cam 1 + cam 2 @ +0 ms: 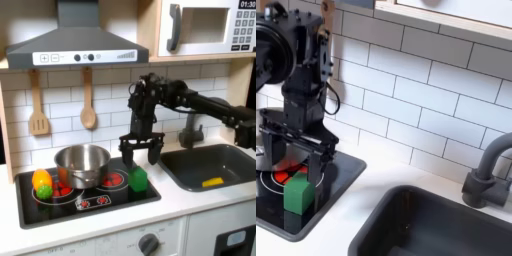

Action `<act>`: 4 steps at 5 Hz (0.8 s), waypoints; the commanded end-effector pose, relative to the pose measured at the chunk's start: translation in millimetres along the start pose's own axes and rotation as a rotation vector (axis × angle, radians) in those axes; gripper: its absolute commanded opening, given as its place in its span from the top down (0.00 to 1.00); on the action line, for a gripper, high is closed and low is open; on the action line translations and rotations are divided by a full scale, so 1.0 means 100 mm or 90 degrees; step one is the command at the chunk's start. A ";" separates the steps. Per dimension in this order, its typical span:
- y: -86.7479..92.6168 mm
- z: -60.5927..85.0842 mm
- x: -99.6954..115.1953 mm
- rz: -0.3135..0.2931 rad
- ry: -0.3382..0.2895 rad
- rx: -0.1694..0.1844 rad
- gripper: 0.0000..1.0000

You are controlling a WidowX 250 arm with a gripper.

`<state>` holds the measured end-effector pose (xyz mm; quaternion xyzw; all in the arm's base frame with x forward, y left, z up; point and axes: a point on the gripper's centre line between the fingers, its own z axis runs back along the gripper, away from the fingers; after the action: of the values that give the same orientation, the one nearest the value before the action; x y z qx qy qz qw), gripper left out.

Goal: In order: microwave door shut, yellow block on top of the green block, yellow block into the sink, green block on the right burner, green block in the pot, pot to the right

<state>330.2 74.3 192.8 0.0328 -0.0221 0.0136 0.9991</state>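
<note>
Toy kitchen bench [190, 205]. Gripper [139, 152] poised just above green block [137, 179], fingers [325, 167] spread open, holding nothing. Green block beside right burner [113, 179], at cooktop's [100, 205] right edge. Steel pot [82, 163] between the two burners, toy fruit [42, 183] beside it. Yellow block [212, 182] lying in sink [236, 172]. Microwave door [196, 27] shut, upper right.

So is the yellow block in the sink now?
Yes. The yellow block lies on the floor of the sink in the first exterior view, lower than the rim.
</note>
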 end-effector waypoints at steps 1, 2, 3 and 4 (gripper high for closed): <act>-0.02 -0.20 0.04 -0.004 0.008 -0.016 0.00; -0.05 -0.25 0.07 -0.003 0.007 -0.022 0.00; -0.07 -0.31 0.10 0.000 0.008 -0.026 0.00; -0.05 -0.39 0.13 0.003 0.010 -0.025 0.00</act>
<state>345.4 71.6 151.1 0.0129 -0.0117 0.0144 0.9997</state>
